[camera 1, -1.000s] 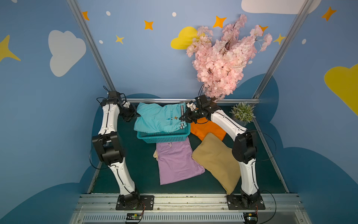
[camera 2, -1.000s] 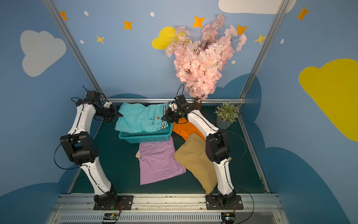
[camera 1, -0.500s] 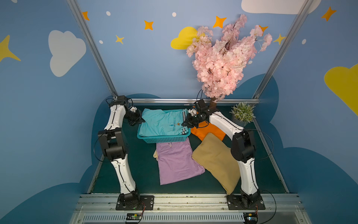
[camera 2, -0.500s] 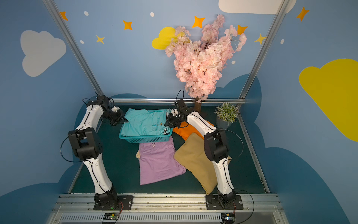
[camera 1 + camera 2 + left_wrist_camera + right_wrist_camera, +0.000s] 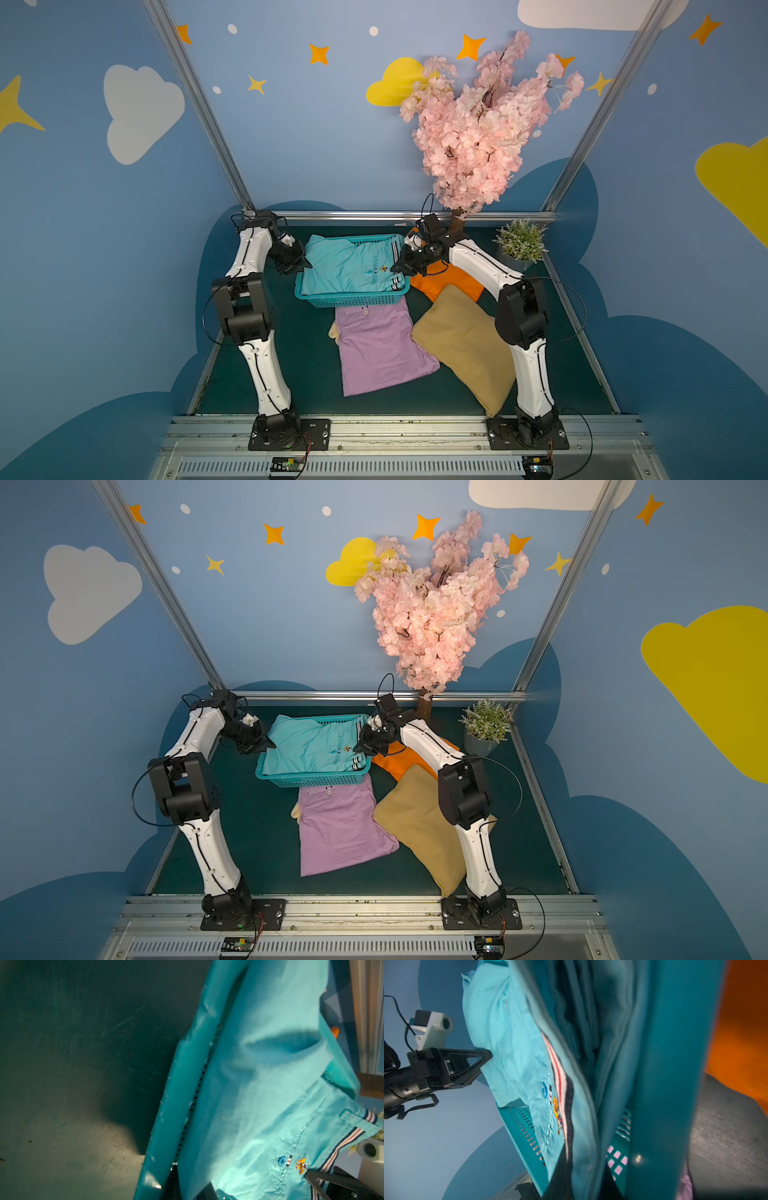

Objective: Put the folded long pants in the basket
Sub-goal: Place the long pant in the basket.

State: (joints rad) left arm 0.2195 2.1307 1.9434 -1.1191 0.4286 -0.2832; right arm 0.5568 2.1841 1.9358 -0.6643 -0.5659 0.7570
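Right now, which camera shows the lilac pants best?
The top views: in both, the lilac pants lie almost whole on the mat, in front of the basket. The right wrist view catches only bits through the basket's mesh and a sliver past its rim; the left wrist view shows none.

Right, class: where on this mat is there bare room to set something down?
Bare mat lies between the left arm and the lilac pants, along the front rail, and outside the right arm. Crowded: basket, orange pants, tan pants and plant fill the back and right.

Teal pants (image 5: pixel 353 266) in basket (image 5: pixel 353 298); lilac pants (image 5: pixel 380 349), tan pants (image 5: pixel 461 345), orange pants (image 5: pixel 453 282) flat outside, nr it.
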